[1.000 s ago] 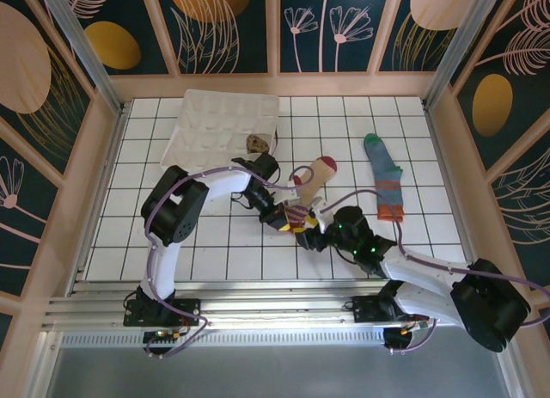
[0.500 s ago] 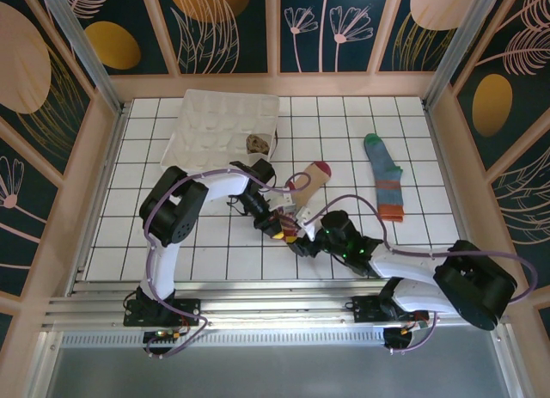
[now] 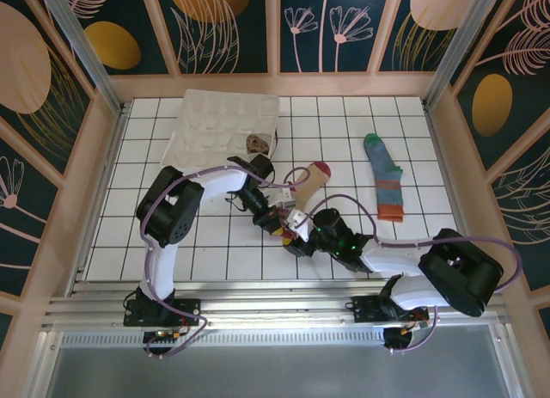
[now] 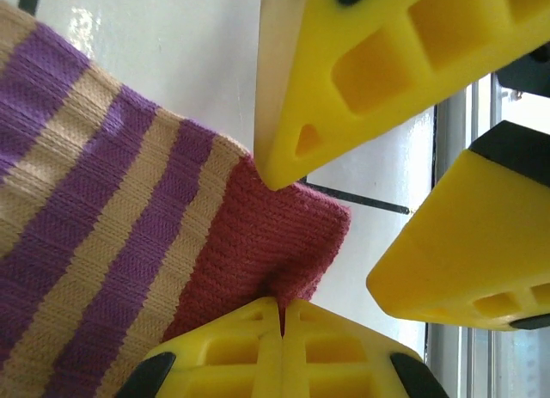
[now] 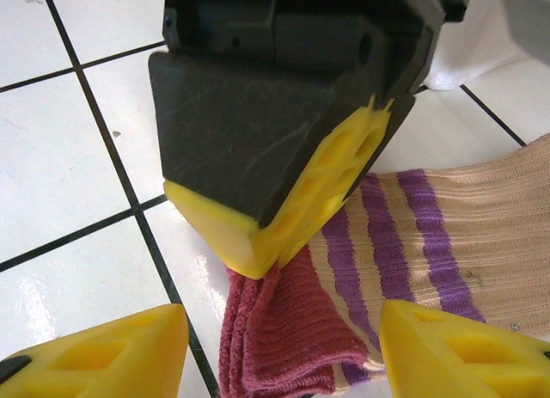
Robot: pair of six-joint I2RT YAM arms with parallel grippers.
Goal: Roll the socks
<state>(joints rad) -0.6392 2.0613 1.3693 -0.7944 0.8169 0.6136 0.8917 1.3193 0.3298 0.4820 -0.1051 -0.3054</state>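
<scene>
- On the white tiled surface, we see the blue-grey sock lying flat at 3 o'clock from the striped sock, well apart from it, with its green toe pointing to 12 o'clock.
- The argyle sock sits as a small bunched lump at the 4 o'clock corner of the white tray, which lies at 11 o'clock from the striped sock.
- The striped sock runs from its red toe at 1 o'clock down to its pink-purple cuff at 7 o'clock, where both arms crowd over it.
- We find the left end effector closed, pinching the pink edge of the cuff between its yellow pads.
- The right end effector stands with its jaws apart, one yellow finger on each side of the cuff and nothing gripped; the left one's black and yellow tip sits between them and blocks the way in.
- The left arm folds at its elbow and reaches toward 4 o'clock down to the cuff.
- The right arm stretches low from its base toward 10 o'clock, its lilac cable looping over the surface.
</scene>
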